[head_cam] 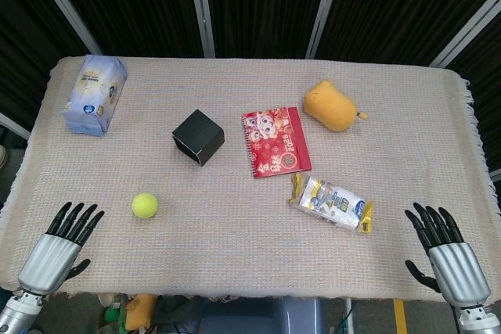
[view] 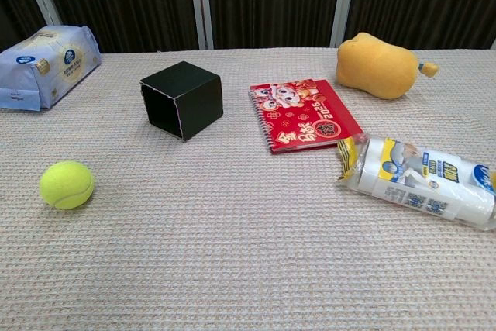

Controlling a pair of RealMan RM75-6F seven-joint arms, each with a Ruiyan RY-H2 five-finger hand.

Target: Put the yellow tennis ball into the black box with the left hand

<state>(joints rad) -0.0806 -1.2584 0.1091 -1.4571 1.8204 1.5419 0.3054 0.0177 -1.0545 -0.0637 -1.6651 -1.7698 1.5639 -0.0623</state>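
The yellow tennis ball (head_cam: 145, 206) (view: 67, 184) lies on the cloth at the near left. Behind it and to the right, the black box (head_cam: 198, 137) (view: 182, 98) lies on its side, its opening facing the near left. My left hand (head_cam: 61, 246) hovers over the table's near left corner, fingers spread, holding nothing, a short way left of the ball. Over at the near right corner my right hand (head_cam: 444, 252) is likewise spread and empty. Neither hand shows in the chest view.
A blue tissue pack (head_cam: 95, 94) (view: 45, 63) lies at the far left. A red notebook (head_cam: 275, 142) (view: 304, 113) sits right of the box, with a yellow plush toy (head_cam: 333, 105) (view: 378, 66) beyond it and a wrapped white packet (head_cam: 332, 202) (view: 422, 180) in front.
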